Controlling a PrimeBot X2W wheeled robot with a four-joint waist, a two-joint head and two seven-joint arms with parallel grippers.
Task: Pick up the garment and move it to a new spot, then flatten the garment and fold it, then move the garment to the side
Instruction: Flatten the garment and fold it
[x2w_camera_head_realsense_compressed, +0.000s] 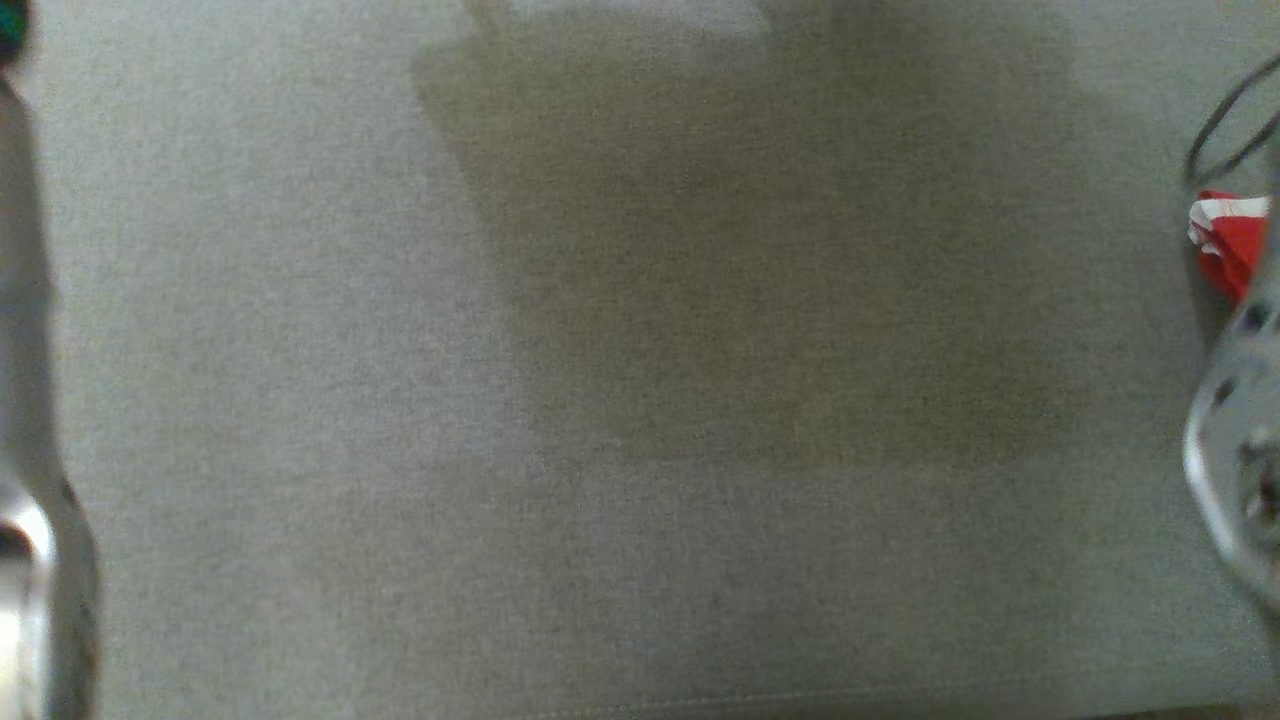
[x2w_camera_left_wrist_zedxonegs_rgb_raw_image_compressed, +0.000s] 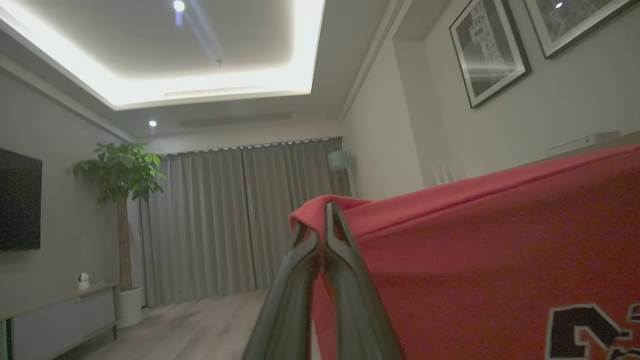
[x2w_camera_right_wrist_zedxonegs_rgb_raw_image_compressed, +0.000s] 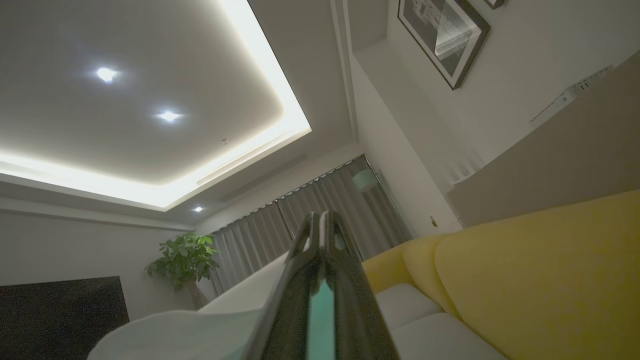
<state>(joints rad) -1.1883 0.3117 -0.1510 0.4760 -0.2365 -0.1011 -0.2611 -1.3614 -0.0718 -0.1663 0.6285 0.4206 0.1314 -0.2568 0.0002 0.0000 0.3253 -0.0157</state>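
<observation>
The garment (x2w_camera_left_wrist_zedxonegs_rgb_raw_image_compressed: 475, 250) is bright red with a black, white-edged letter at the lower right. It hangs stretched to the right in the left wrist view. My left gripper (x2w_camera_left_wrist_zedxonegs_rgb_raw_image_compressed: 324, 210) is shut on its top corner, which folds over the fingertips. My right gripper (x2w_camera_right_wrist_zedxonegs_rgb_raw_image_compressed: 320, 216) is shut too, and a pale part of the garment (x2w_camera_right_wrist_zedxonegs_rgb_raw_image_compressed: 190, 335) comes out from the left side of its fingers. A red and white bit of another garment (x2w_camera_head_realsense_compressed: 1232, 240) shows by my right arm (x2w_camera_head_realsense_compressed: 1235, 470) at the head view's right edge. My left arm (x2w_camera_head_realsense_compressed: 30, 450) is a blur at the left edge.
Below lies a grey fabric surface (x2w_camera_head_realsense_compressed: 300, 400) with a broad dark shadow (x2w_camera_head_realsense_compressed: 740, 250) on it. A yellow sofa back (x2w_camera_right_wrist_zedxonegs_rgb_raw_image_compressed: 525, 280) and pale cushions (x2w_camera_right_wrist_zedxonegs_rgb_raw_image_compressed: 430, 320) are beside the right gripper. Farther off are curtains (x2w_camera_left_wrist_zedxonegs_rgb_raw_image_compressed: 240, 220), a potted plant (x2w_camera_left_wrist_zedxonegs_rgb_raw_image_compressed: 120, 175) and a low cabinet (x2w_camera_left_wrist_zedxonegs_rgb_raw_image_compressed: 55, 320).
</observation>
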